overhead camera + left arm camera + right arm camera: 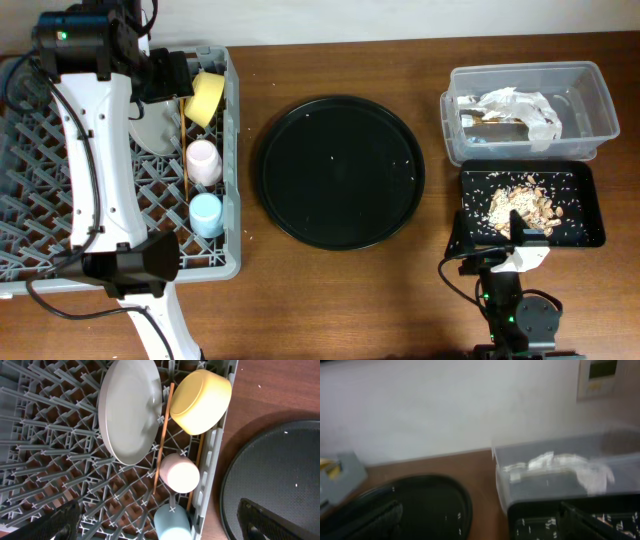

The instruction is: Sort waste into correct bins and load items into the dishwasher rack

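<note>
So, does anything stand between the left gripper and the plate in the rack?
Nothing visible does. The open left gripper hangs above the rack; the plate leans inside it, its face exposed. A chopstick and the yellow bowl lie beside it, not over it.

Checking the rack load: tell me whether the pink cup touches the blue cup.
Apart. The left wrist view shows bare rack lattice between the pink cup and the blue cup.

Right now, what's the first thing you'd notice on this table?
A big round black tray sits in the middle. Left of it, a grey rack holds a yellow bowl, a pink cup and a blue cup. On the right, a clear tub holds crumpled paper.
</note>
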{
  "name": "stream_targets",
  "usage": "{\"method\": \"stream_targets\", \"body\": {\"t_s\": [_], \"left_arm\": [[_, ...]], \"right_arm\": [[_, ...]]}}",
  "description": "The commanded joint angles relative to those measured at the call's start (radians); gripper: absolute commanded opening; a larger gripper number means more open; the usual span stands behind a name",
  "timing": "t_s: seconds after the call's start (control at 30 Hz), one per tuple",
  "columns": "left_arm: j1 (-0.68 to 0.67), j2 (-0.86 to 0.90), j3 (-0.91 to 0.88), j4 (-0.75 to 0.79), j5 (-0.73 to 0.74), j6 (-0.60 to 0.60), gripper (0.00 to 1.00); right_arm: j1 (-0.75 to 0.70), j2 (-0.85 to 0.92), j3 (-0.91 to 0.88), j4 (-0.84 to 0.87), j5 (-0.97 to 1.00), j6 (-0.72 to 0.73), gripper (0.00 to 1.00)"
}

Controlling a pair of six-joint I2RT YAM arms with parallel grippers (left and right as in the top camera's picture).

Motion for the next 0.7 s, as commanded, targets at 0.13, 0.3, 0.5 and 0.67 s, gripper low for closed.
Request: {"method": "stream_targets", "body": {"t_s": [0.13, 0.3, 0.5, 0.67], "left_arm": [[-0.002, -0.011, 0.006, -0.001, 0.007, 0.001, 0.99], [-0.002, -0.011, 0.006, -0.001, 0.007, 0.001, 0.99], [-0.002, -0.011, 0.006, -0.001, 0.007, 0.001, 0.99], [-0.002, -0.011, 0.006, -0.001, 0.007, 0.001, 0.99]], "right_arm": [[-0.006, -0.010, -0.009, -0.068, -0.072, -0.007, 0.98], [-0.006, -0.010, -0.009, -0.068, -0.072, -0.007, 0.99], [-0.006, -0.010, -0.009, -0.068, -0.072, -0.007, 0.98], [-0.006, -0.010, -0.009, -0.068, -0.072, -0.007, 0.98]]}}
